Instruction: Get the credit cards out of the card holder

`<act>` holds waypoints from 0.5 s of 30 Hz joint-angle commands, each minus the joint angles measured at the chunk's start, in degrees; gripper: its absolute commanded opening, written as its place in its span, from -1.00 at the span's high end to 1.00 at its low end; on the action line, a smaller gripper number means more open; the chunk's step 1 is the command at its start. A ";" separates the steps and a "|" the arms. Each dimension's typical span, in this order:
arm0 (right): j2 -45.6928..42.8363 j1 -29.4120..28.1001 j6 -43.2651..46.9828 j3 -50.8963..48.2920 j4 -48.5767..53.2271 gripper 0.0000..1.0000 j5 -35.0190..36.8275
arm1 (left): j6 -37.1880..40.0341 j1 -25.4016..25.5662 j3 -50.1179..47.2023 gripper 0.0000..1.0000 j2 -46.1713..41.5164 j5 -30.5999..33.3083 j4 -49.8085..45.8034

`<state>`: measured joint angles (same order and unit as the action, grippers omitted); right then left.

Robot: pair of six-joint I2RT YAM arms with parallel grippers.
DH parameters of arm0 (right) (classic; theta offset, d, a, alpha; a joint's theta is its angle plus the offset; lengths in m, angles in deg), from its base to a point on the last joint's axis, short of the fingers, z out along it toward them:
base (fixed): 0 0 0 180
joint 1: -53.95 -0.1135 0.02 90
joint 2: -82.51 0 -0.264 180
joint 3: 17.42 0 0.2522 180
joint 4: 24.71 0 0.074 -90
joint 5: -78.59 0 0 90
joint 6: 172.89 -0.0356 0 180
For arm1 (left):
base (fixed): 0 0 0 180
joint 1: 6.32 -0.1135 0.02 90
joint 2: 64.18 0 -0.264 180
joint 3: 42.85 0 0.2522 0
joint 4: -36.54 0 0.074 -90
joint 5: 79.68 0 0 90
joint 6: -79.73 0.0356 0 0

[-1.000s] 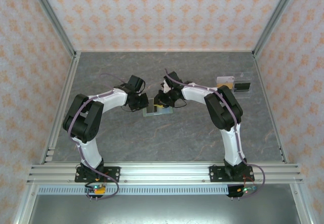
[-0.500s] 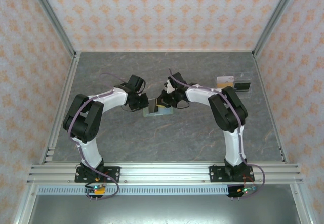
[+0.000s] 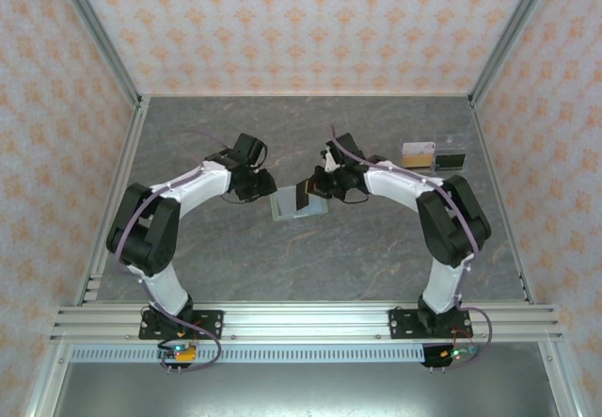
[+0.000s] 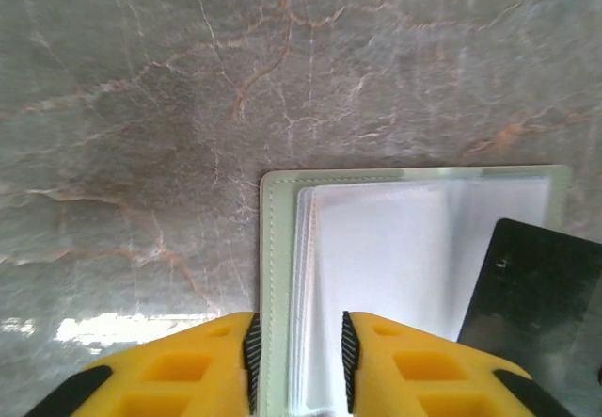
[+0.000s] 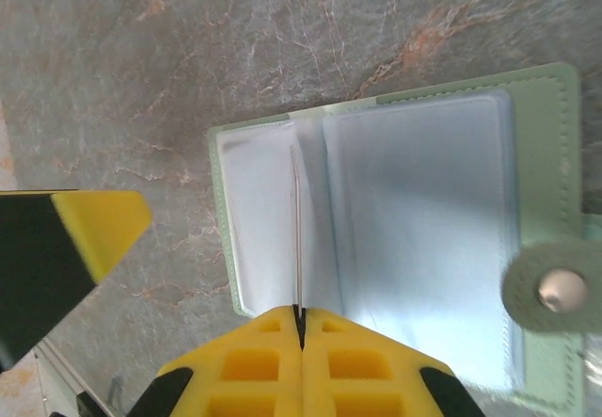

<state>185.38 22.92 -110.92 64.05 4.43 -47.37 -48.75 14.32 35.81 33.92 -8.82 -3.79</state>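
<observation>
Looking across the grey marbled surface (image 3: 282, 266), I have both arms bent inward toward its middle. There the card holder (image 3: 290, 209) lies open and flat, pale pockets up and green cover underneath. Well apart from it, near the far right corner, two loose cards rest just beside each other: an orange-yellow card (image 3: 419, 153) and a dark one (image 3: 452, 161).

My right claw (image 5: 299, 315) is pressed together on a dark credit card (image 4: 541, 285). From the right wrist I see it edge-on, as a thin line running out from the fingertips over the holder's fold. From the left wrist the same card shows as a black slab skewed across the holder's right end. I cannot tell whether its far edge has cleared the pocket. My left claw (image 4: 299, 334) stands apart, its fingers straddling the holder's left edge without pinching it.

The danger, as I judge it, is that nothing pins the holder now that the left claw is loose. If the card drags in its sleeve, the whole wallet may slide or lift with it. My grip is also on a thin edge, so the card could twist out.

Compared with a second ago, my left claw has gone from closed to parted. My right elbow has swung out to the right, and the holder sits slightly further right.
</observation>
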 commanded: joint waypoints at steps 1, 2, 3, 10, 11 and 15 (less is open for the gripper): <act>-5.43 0.02 2.22 -1.25 3.62 0.91 5.86 | 1.28 0.28 2.21 0.27 -4.39 4.24 -4.67; -6.47 0.03 2.53 -1.26 4.43 0.91 7.09 | 1.38 0.27 2.32 0.20 -5.18 5.12 -5.42; -7.56 0.06 2.85 -0.98 5.31 0.91 8.54 | 1.54 0.27 2.48 0.15 -5.84 6.10 -6.20; -14.34 1.44 5.23 2.43 14.26 1.00 24.38 | 2.71 -0.69 3.54 -0.27 -9.22 12.43 -10.10; -15.59 2.23 5.40 2.23 14.54 1.00 26.67 | 3.18 -0.91 3.76 -0.34 -9.54 13.89 -10.69; -20.01 6.82 5.27 1.19 16.48 1.00 33.53 | 3.50 -1.93 3.80 -0.62 -10.64 18.43 -11.17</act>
<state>169.14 26.68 -106.75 64.37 16.91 -23.57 -46.02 13.45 38.06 25.07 3.38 -11.94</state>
